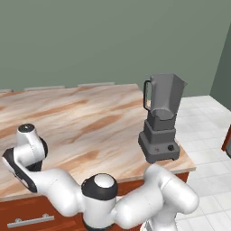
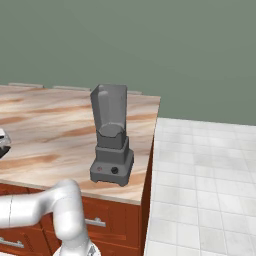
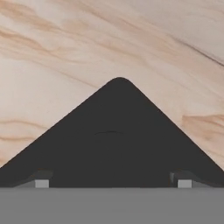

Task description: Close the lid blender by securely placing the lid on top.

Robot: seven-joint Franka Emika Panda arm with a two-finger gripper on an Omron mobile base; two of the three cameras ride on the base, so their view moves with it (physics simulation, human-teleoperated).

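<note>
Lid (image 3: pixel 118 140) lies on the bench (image 3: pixel 65 52) between wide-spread fingers (image 3: pixel 41 181), ungripped; blender (image 1: pixel 160 122) jar stands open, everything left.

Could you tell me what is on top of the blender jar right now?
Nothing: the blender jar's rim is open. The lid lies on the counter, close under the gripper; whatever lies beneath it is hidden.
</note>
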